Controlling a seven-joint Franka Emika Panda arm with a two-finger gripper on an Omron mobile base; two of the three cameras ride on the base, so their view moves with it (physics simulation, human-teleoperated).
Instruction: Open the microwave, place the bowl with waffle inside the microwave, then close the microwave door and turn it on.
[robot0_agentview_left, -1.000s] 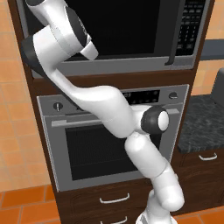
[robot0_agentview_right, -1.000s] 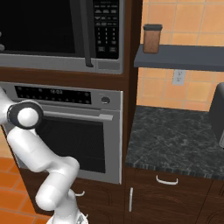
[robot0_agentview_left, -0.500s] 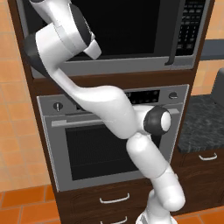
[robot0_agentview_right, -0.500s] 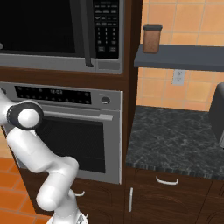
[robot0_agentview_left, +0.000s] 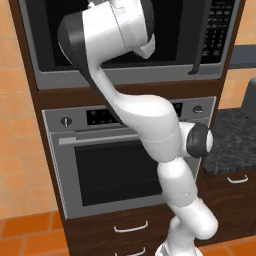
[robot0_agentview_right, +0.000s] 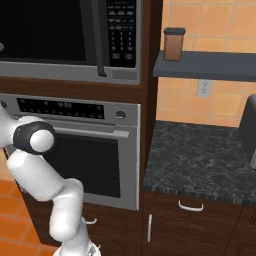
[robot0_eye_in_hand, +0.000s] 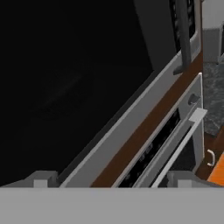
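A large built-in steel-framed microwave (robot0_agentview_right: 75, 40) with a wide black glass door (robot0_agentview_right: 47, 30) is seen at the upper left, its dark vertical handle (robot0_agentview_right: 100, 37) set just left of a black keypad strip with white buttons (robot0_agentview_right: 122, 32). Directly below it, a steel oven with a horizontal bar handle (robot0_agentview_right: 95, 160) is mounted. To the right, a dark speckled stone counter (robot0_agentview_right: 200, 160) is seen, and a brown jar (robot0_agentview_right: 173, 44) is stood on a grey shelf (robot0_agentview_right: 205, 65) above it.

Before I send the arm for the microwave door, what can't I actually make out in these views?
- Bowl and waffle: whereabouts cannot be told.
- Microwave interior: behind the shut black glass door.
- Door handle: its top is cut off by the frame edge in both base views.
- Keypad labels: too small to read.
- Gripper: jaws wide apart, tips barely showing in the hand view.
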